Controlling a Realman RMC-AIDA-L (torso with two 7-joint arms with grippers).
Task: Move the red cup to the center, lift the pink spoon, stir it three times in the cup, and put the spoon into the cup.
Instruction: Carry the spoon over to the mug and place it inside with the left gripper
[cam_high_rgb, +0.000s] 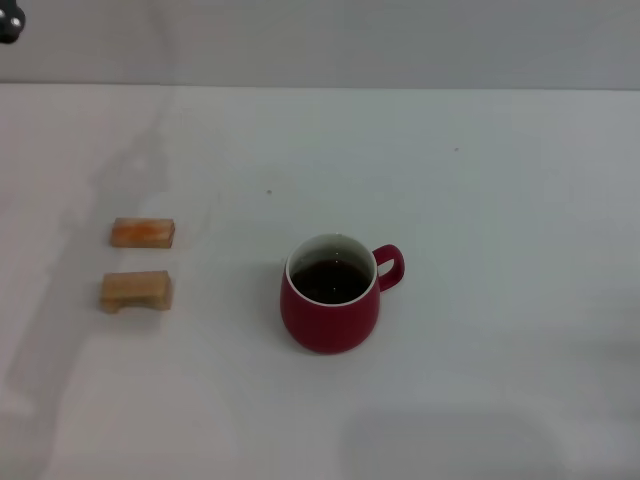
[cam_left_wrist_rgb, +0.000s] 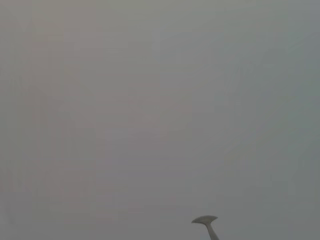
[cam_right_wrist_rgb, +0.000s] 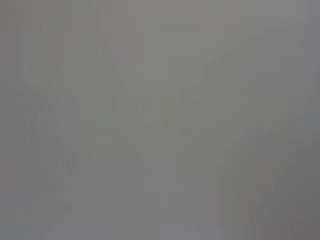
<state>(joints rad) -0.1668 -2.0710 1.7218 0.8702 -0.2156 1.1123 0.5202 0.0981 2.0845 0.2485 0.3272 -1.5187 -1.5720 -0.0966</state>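
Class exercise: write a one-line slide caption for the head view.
Red cup of dark liquid, handle toward the robot's right, on a white table; two tan wooden blocks to its left.

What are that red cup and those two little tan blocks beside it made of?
The red cup looks like glazed ceramic: smooth dark-red outside, white inside, thick rounded rim and a loop handle. It holds dark liquid. The two tan blocks, one farther back and one nearer, look like unpainted wood, matte and pale brown; the farther one has an orange tinge on top. Wood is a guess from colour alone.
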